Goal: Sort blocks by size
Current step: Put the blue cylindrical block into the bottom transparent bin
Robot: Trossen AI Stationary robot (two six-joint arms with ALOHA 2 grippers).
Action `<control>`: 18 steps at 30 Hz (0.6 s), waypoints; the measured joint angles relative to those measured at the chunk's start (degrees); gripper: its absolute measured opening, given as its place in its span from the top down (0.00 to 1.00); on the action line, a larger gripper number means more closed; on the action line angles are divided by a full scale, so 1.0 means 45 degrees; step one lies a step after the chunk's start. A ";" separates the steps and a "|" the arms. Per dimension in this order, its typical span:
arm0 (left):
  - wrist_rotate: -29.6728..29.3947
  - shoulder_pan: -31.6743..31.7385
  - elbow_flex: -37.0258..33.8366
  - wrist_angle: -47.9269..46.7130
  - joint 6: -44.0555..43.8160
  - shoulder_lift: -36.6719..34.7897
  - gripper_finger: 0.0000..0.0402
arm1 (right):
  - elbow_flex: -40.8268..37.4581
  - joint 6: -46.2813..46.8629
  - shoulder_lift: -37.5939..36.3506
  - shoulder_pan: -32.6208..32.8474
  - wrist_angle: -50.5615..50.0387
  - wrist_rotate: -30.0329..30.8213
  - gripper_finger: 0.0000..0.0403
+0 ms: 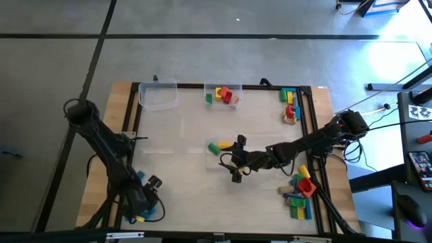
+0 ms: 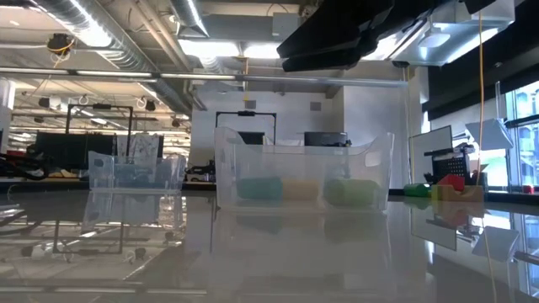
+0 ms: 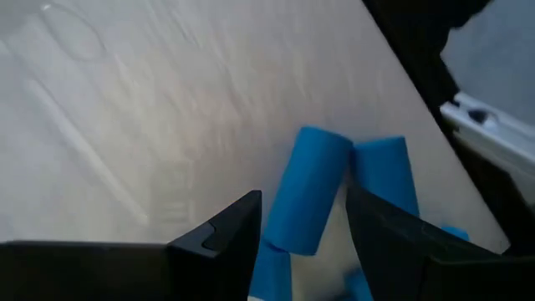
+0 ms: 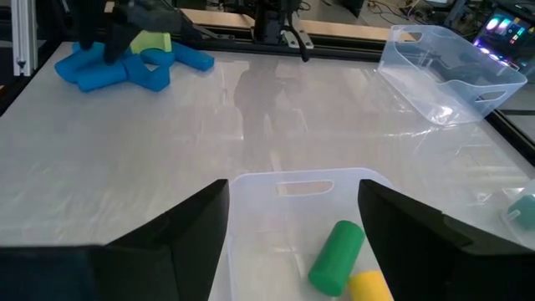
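The left gripper [image 1: 145,206] was lowered over a blue cluster of blocks [image 3: 313,196] at the table's near left corner, jaws parted around a blue cylinder, not clenched. The right gripper [image 1: 235,162] was held released above the middle clear tub [image 4: 288,188], where green and yellow blocks [image 4: 337,255] lay
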 joint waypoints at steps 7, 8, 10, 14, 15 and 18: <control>0.0027 -0.0309 0.0000 0.0030 0.0024 0.0688 0.57 | 0.0000 0.0007 0.0002 -0.0158 -0.0007 -0.0109 0.34; 0.0022 -0.0332 0.0000 0.0042 0.0024 0.0779 0.57 | 0.0000 0.0005 0.0002 -0.0156 -0.0010 -0.0112 0.34; 0.0022 -0.0356 0.0000 0.0070 0.0044 0.0957 0.57 | 0.0000 0.0005 0.0002 -0.0156 -0.0008 -0.0112 0.34; -0.0004 -0.0358 0.0002 0.0075 0.0073 0.1515 0.57 | 0.0000 0.0005 0.0002 -0.0141 -0.0010 -0.0116 0.34; -0.0035 -0.0356 0.0005 0.0075 0.0196 0.1655 0.57 | 0.0000 0.0005 0.0002 -0.0141 -0.0022 -0.0113 0.34; -0.0067 -0.0356 0.0018 0.0100 0.0527 0.2055 0.57 | 0.0000 0.0010 0.0000 -0.0141 -0.0115 -0.0113 0.34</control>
